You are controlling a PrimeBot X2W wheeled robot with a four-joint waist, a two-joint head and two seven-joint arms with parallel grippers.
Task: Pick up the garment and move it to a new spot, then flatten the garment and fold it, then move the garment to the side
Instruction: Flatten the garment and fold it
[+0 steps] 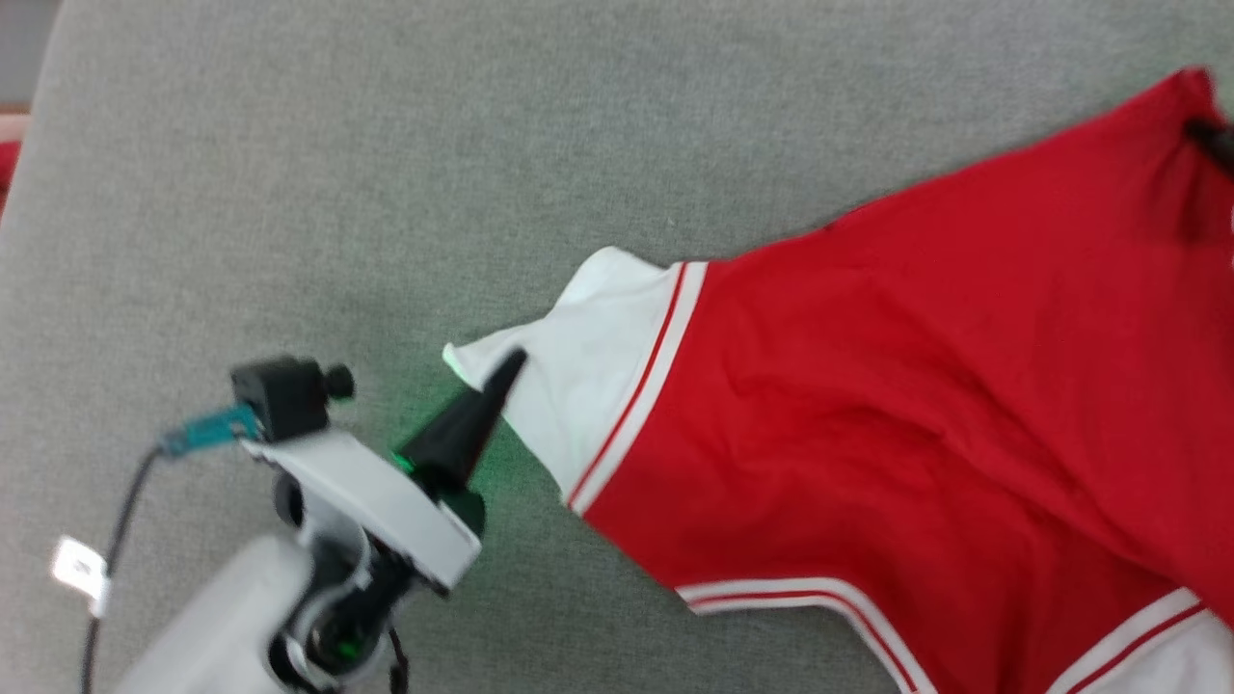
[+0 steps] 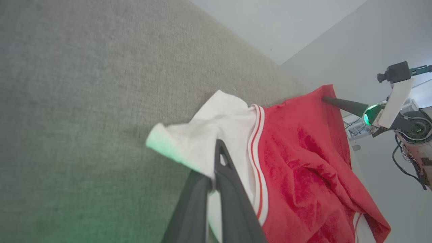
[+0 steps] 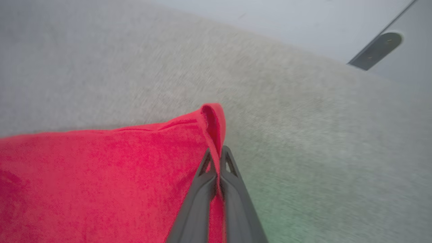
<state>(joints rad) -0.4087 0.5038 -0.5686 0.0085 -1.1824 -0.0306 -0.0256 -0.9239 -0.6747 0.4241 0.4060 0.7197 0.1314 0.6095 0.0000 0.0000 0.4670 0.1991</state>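
The red garment (image 1: 916, 405) lies spread over the right half of the grey surface, its white, red-striped sleeve end pointing left. My left gripper (image 1: 511, 364) is shut on that white sleeve end; in the left wrist view its fingers (image 2: 218, 145) pinch the white cloth of the garment (image 2: 303, 162). My right gripper (image 3: 218, 152) is shut on a folded red corner of the garment (image 3: 101, 175). The same gripper (image 2: 325, 99) shows at the garment's far corner in the left wrist view, and as a dark blur (image 1: 1210, 135) at the head view's right edge.
The grey cloth-covered surface (image 1: 386, 145) stretches bare to the left and top. Its far edge gives onto a pale floor (image 2: 287, 20). A dark flat object (image 3: 376, 50) lies beyond that edge. A small white tag (image 1: 77, 569) hangs on my left arm's cable.
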